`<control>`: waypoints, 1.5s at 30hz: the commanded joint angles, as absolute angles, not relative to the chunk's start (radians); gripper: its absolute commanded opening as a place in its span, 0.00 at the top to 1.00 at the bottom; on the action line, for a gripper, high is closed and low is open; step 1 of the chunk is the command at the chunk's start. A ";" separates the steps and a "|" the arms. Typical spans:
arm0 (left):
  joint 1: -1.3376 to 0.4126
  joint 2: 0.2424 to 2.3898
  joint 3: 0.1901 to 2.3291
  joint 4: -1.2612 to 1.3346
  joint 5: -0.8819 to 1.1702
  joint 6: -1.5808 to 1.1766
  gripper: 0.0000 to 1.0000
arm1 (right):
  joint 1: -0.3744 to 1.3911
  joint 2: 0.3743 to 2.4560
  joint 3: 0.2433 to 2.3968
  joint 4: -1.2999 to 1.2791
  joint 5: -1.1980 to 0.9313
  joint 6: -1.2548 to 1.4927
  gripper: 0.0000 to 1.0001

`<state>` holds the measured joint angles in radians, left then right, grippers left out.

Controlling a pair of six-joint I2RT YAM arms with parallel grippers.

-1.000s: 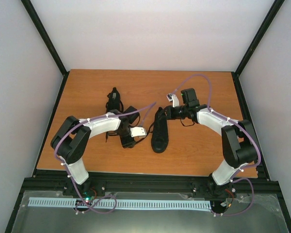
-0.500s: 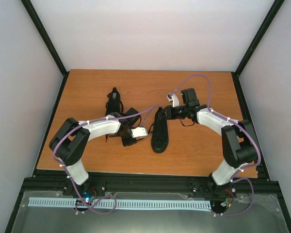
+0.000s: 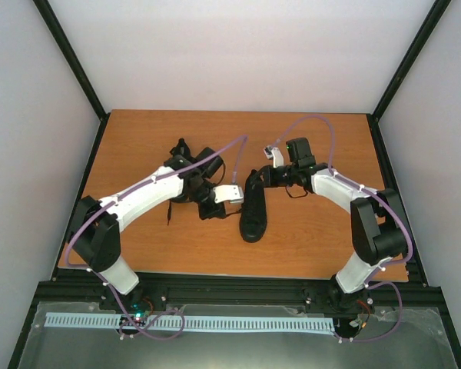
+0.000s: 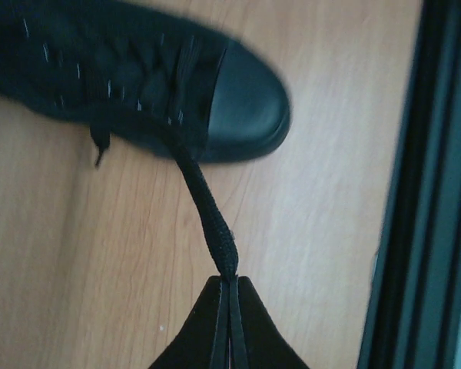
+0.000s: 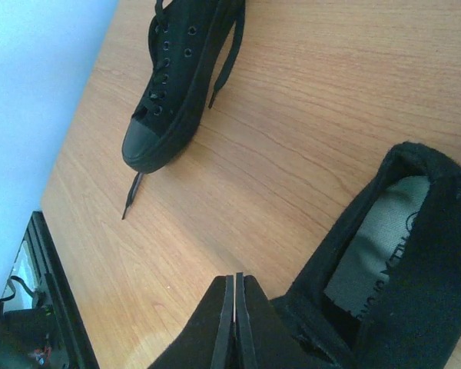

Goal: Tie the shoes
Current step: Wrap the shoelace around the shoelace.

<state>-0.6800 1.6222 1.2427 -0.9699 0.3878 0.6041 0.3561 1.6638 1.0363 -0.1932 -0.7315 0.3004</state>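
Shoe lace (image 4: 211, 219) taut in left hand (image 4: 229, 279)

Two black shoes (image 3: 253, 215) (image 5: 177, 77), two robot arms (image 3: 138, 196) (image 3: 338, 188), one wooden table (image 3: 307, 238).

The 2 arms bend inward toward the shoe (image 3: 253, 211). The left hand (image 4: 229, 283) is left of it, pinched on a lace (image 4: 211, 223). The right hand (image 5: 234, 280) is at its heel, fingers pressed together.

Two untied black shoes (image 3: 253, 215) sit soles down, side by side, one lace (image 4: 209, 219) stretched taut.
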 commanded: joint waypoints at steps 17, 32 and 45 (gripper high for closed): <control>-0.919 1.842 1.635 -0.921 0.617 0.579 0.99 | 0.364 1.700 1.103 -0.253 -0.676 0.248 0.97; -0.948 2.023 1.758 -0.827 0.549 0.513 0.87 | 0.363 1.703 1.097 -0.259 -0.674 0.236 0.97; -0.946 1.923 1.759 -0.956 0.550 0.631 0.45 | 0.363 1.714 1.094 -0.256 -0.690 0.235 0.97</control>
<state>-0.9363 2.0079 1.7252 -0.8841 0.5468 0.5522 0.3561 1.6909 1.0801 -0.2581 -0.6823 0.2501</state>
